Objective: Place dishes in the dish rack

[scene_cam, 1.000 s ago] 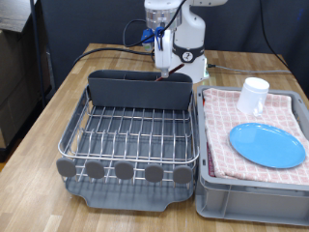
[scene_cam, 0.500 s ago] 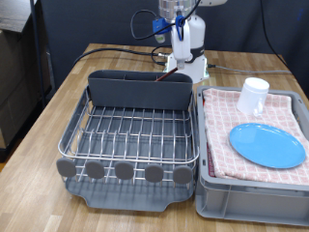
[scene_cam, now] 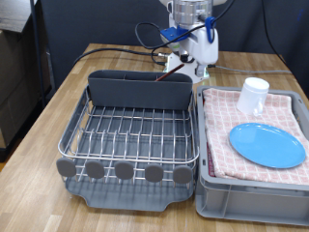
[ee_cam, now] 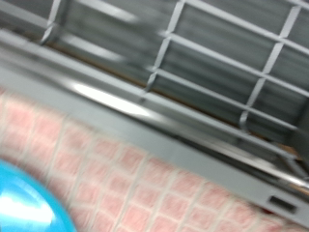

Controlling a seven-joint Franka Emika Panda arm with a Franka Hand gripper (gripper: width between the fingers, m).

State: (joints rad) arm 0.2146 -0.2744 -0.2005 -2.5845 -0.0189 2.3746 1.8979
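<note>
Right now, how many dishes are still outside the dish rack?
2: a white mug and a light-blue plate, both on the checkered cloth at the exterior view's right. The dish rack holds no dishes; a brown stick pokes out of its cutlery holder.

The arm reaches down from the exterior view's top, its tool (scene_cam: 200,66) hanging low, fingers pointing downward.

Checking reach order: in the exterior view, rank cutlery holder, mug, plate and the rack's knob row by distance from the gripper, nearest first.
Gripper hangs at the top, above the table's far end.
1. Cutlery holder, just below it.
2. Mug, to the right.
3. Plate, lower right.
4. Knob row, bottom left.
</note>
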